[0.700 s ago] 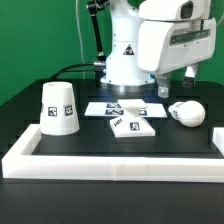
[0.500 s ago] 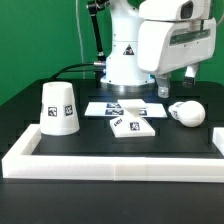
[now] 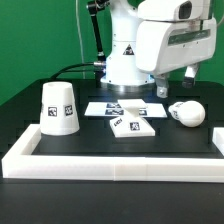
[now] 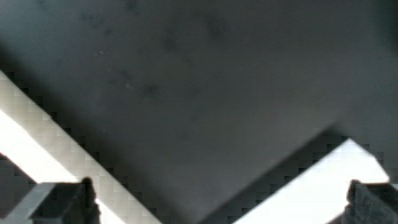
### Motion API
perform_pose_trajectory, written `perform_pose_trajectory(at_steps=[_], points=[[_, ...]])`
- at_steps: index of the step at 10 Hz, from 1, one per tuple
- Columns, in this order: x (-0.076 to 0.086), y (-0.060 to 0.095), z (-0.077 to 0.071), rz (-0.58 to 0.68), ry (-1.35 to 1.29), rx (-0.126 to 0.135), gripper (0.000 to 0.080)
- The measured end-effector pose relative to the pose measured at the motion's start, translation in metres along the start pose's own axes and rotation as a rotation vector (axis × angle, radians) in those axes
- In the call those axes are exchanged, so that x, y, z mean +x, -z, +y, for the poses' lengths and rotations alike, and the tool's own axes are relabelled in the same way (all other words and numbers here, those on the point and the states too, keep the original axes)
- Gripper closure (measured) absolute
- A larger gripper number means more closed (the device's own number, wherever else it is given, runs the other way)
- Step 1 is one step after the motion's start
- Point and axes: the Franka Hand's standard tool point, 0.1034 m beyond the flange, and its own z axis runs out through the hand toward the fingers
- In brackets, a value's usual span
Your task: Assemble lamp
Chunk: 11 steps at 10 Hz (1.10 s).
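Note:
The lamp lies in three loose white tagged parts on the black table. The tapered shade [image 3: 58, 107] stands at the exterior view's left. The flat square base [image 3: 130, 127] lies in the middle. The rounded bulb [image 3: 187, 113] lies at the exterior view's right. My gripper [image 3: 175, 80] hangs above the table, in front of and above the bulb, touching no part. In the wrist view my gripper [image 4: 214, 205] is open and empty, its dark fingertips [image 4: 54, 205] wide apart over bare black table. No lamp part shows in the wrist view.
The marker board [image 3: 125, 108] lies flat behind the base. A long white border rail [image 3: 110, 160] frames the table's front and sides; two bands of it [image 4: 36, 130] show in the wrist view. The arm's white base [image 3: 125, 60] stands behind the board.

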Motion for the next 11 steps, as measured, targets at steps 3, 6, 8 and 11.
perform_pose_trajectory(at_steps=[3,6,8,11], points=[[-0.024,-0.012,-0.003,0.001,-0.168,0.002,0.0100],[-0.028,-0.016,-0.004,0.001,-0.355,0.010,0.0100],[-0.027,-0.016,-0.005,0.003,-0.483,0.015,0.0100],[-0.059,-0.023,-0.014,-0.003,-0.559,0.017,0.0100]])
